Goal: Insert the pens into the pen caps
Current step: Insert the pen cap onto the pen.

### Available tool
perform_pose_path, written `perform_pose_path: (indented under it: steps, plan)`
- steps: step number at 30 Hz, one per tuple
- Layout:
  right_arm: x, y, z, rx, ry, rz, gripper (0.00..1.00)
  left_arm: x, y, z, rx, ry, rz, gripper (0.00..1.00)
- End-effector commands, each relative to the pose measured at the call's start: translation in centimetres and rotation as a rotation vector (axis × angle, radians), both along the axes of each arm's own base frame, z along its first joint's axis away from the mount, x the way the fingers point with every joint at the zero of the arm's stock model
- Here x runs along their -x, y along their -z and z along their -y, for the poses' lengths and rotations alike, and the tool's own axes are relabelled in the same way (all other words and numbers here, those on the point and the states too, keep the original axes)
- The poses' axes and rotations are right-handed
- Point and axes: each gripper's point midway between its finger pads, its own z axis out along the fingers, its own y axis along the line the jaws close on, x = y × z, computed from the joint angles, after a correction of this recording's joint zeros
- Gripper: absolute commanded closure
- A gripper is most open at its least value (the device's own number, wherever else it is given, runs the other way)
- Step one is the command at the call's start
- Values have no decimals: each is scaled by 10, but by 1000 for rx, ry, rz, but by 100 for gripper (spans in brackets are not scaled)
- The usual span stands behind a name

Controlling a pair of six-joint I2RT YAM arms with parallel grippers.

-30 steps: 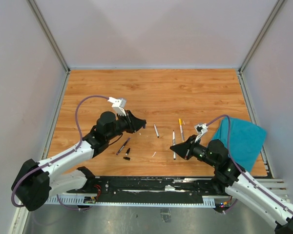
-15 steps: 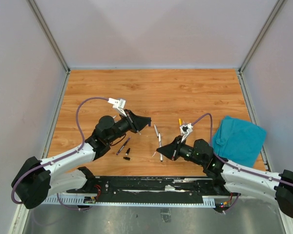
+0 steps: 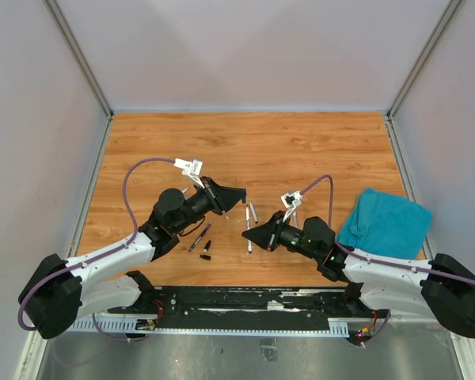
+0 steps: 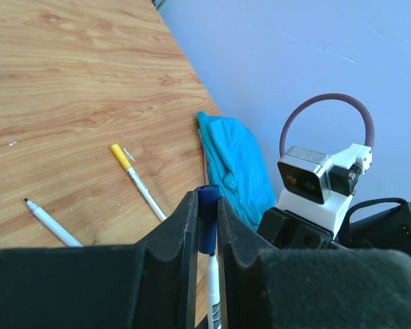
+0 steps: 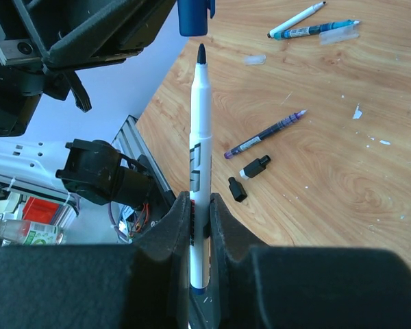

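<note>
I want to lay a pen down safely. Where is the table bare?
The far half of the table, toward the back wall, is bare. Crowded: the near middle, with loose pens and black caps. The teal cloth covers the near right side.

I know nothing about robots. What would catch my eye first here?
In the middle, the left gripper pinches a small blue cap, while the right gripper holds a white pen with its black tip aimed at that cap, close but not yet inside. The bright teal cloth at the right edge of the table also stands out.
</note>
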Motion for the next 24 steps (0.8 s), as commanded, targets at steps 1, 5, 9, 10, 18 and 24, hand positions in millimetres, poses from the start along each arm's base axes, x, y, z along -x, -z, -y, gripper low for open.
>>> perform_pose_path:
  steps: [1, 5, 9, 10, 18, 24]
  plan:
    - [5, -28, -12, -73, -45, 42, 99, 2, -9, 2, 30, 1, 30, 100]
    - [5, -27, -13, -69, -50, 38, 99, 2, -9, 3, 32, 5, 27, 100]
    - [5, -28, -15, -68, -56, 38, 99, 3, -9, 4, 32, 10, 28, 100]
    - [5, -28, -15, -68, -54, 37, 100, 3, -9, 4, 32, 10, 28, 100]
    - [4, -29, -15, -56, -48, 37, 99, 5, -10, 3, 36, 16, 29, 100]
    - [2, -28, -14, -51, -39, 34, 100, 6, -10, 2, 36, 17, 26, 99]
